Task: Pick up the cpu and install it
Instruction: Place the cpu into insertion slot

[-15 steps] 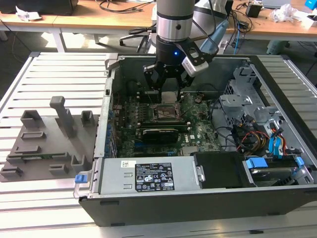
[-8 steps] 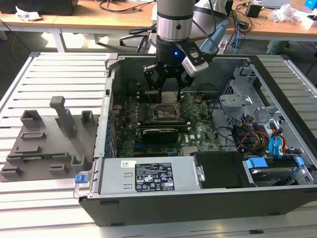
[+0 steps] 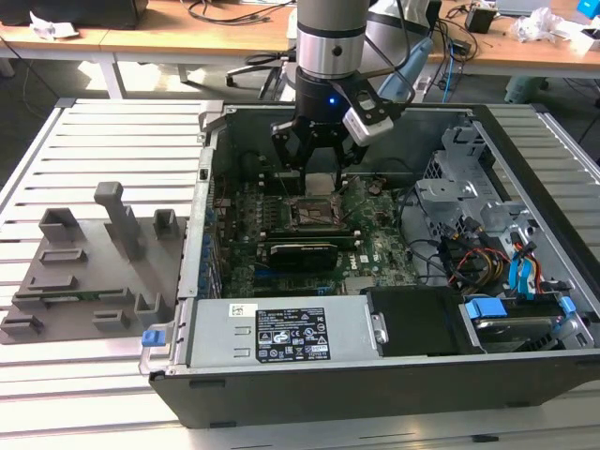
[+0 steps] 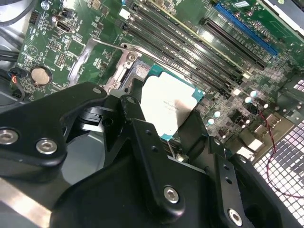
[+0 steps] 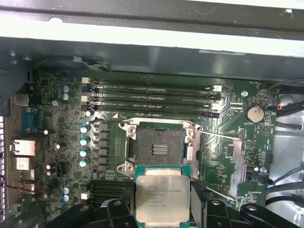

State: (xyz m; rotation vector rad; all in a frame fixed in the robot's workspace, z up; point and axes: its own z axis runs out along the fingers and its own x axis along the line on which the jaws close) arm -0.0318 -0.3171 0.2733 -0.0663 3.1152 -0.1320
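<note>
Now gripper (image 3: pixel 320 170) clamps cpu (image 5: pixel 162 199) by edges, clear above open socket (image 5: pixel 159 147), memory slots (image 5: pixel 152 97) beside

arm (image 3: pixel 328 42): upright, wrist down | pincer (image 3: pixel 320 167): clamped on cpu (image 5: pixel 162 199)

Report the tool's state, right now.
The tool is closed on the cpu, holding it above the motherboard; the socket sits empty.
</note>
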